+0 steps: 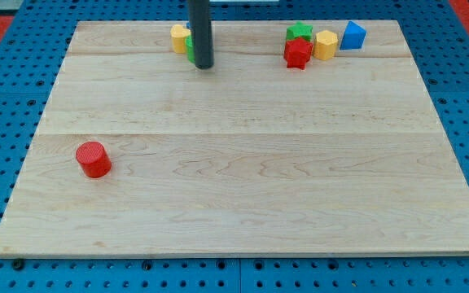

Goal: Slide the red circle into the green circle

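Observation:
The red circle [94,159] sits on the wooden board at the view's left, below the middle. My tip [204,65] rests near the view's top, left of centre, far up and to the right of the red circle. A green block [190,47] is mostly hidden behind the rod, so its shape cannot be made out. It touches a yellow block [179,37] on its left.
At the view's top right stands a cluster: a green star [300,32], a red star [297,53], a yellow hexagon [326,45] and a blue block [352,35]. The wooden board [243,163] lies on a blue pegboard.

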